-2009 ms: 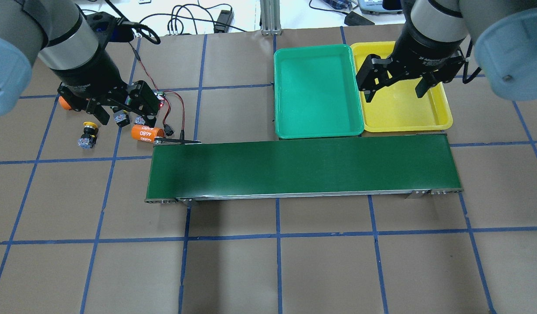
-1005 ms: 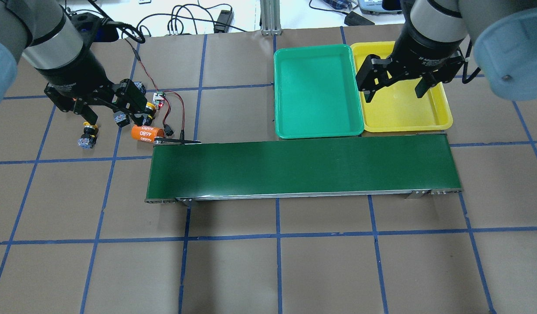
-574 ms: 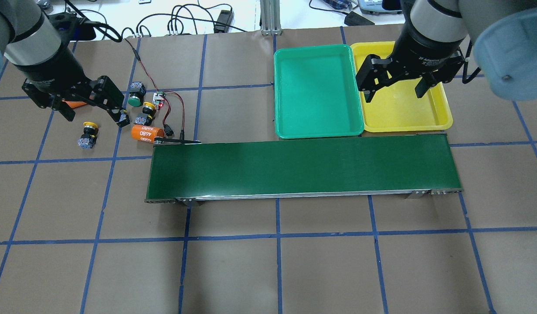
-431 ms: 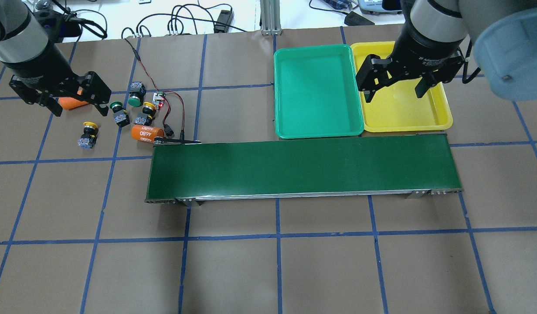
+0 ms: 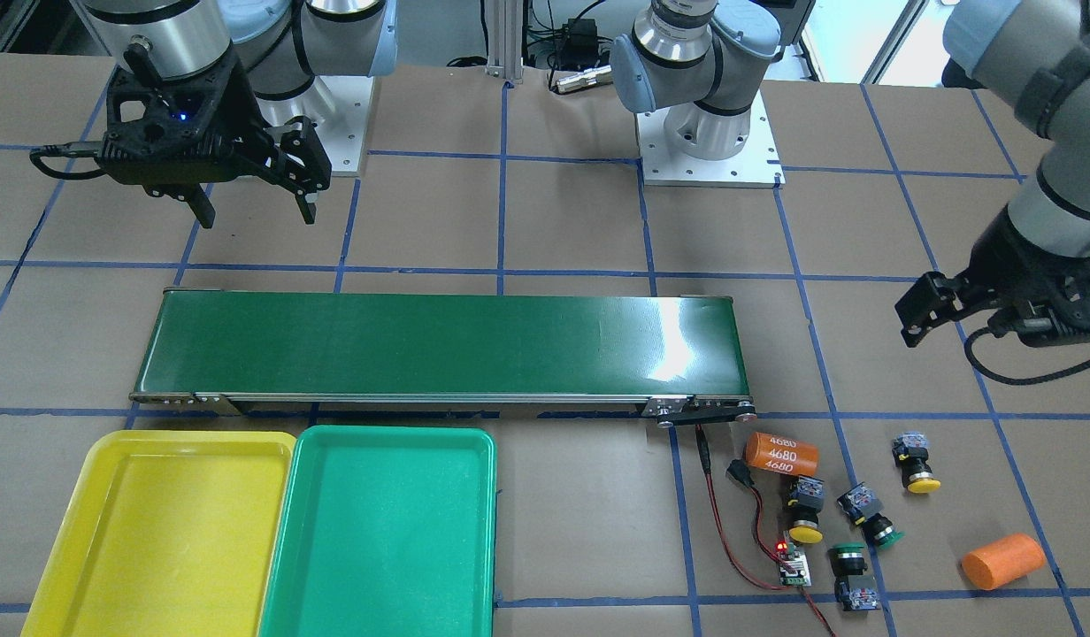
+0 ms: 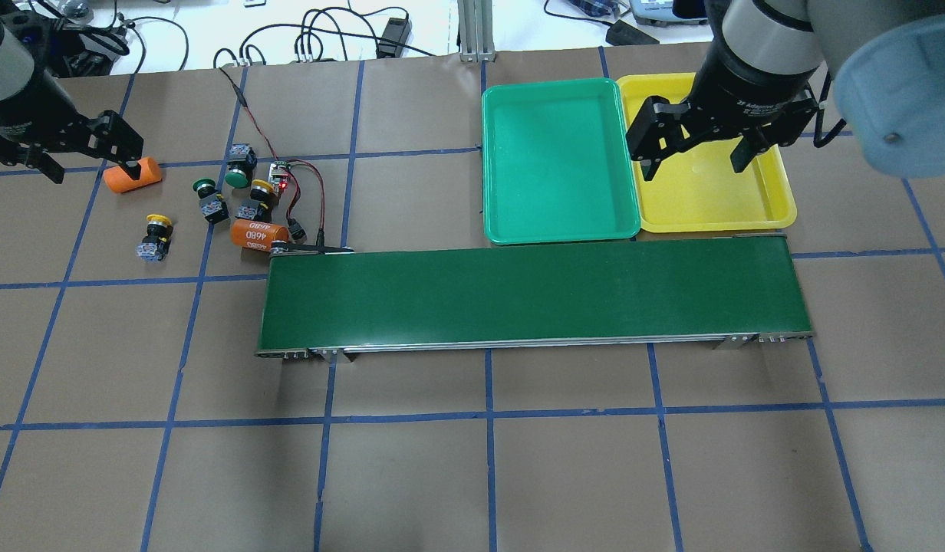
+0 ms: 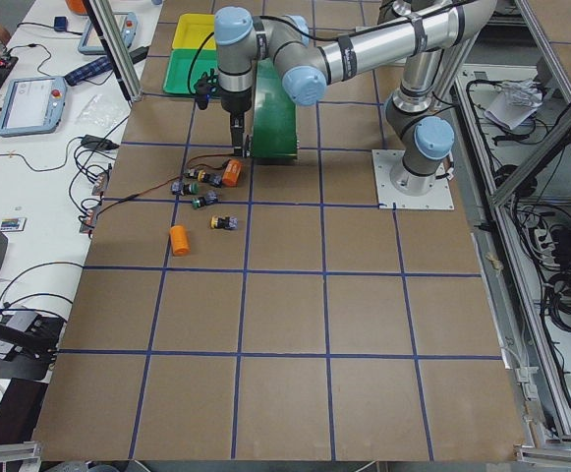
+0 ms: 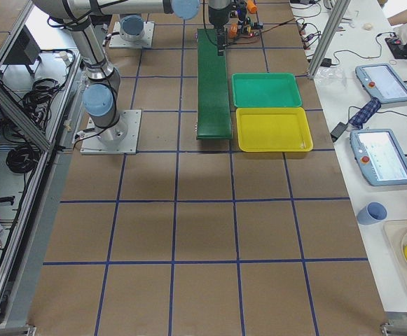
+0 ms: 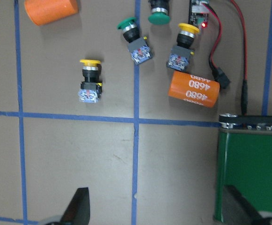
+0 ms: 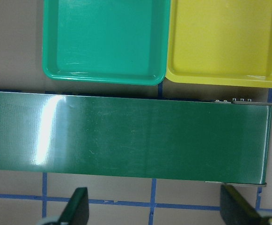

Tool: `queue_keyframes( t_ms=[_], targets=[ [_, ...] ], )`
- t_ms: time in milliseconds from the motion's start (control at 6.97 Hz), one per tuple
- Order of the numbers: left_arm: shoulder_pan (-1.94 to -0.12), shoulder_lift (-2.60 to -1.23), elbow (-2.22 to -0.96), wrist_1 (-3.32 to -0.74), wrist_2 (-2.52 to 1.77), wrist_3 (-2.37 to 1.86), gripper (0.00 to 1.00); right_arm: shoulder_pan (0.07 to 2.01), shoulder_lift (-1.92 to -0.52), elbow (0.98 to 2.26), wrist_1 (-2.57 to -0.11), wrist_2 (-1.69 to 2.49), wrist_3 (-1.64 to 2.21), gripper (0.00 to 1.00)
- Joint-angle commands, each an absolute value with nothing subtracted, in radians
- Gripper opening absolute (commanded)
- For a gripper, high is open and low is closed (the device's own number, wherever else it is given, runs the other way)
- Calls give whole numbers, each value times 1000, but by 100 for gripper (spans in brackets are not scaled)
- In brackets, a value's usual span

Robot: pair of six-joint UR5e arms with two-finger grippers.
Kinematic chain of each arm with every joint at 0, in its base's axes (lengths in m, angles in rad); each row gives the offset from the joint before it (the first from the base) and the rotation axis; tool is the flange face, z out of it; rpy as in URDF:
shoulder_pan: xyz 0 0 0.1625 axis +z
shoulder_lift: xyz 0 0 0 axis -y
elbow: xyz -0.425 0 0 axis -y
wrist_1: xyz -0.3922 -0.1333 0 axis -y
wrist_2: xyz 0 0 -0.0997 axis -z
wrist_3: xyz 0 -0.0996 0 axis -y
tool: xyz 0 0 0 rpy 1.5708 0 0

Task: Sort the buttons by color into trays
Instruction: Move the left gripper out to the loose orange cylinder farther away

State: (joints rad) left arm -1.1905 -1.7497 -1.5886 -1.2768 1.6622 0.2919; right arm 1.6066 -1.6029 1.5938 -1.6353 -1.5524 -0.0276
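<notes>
Your left gripper (image 6: pixel 93 159) hangs wide open and holds nothing, high beside the four buttons. Three crowd near the belt (image 6: pixel 530 295) end: a green button (image 9: pixel 132 38), a second green button (image 9: pixel 158 13) and a yellow button (image 9: pixel 182 44), just beside a labelled orange cylinder (image 9: pixel 193 89). The second yellow button (image 9: pixel 90 80) lies apart, with bare table around it. Your right gripper (image 6: pixel 695 165), also wide open and unloaded, hangs over the green belt, next to the green tray (image 6: pixel 557 161).

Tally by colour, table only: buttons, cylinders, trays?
Yellow buttons: 2
Green buttons: 2
Orange cylinders: 2
Yellow tray: 1
Green tray: 1
Total: 8
</notes>
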Motion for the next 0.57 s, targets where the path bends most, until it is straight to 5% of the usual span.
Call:
queue_keyframes(
  t_ms=[0,431],
  targets=[
    [-1085,-1897,-1545,-1102,1655,305,100,1606,-1603,1594,-1635,-1552,-29,100],
    [-1078,-2102,-1328,-1100,1638,317,100,1606,-1603,1594,-1635,-1552,-28,100]
  ],
)
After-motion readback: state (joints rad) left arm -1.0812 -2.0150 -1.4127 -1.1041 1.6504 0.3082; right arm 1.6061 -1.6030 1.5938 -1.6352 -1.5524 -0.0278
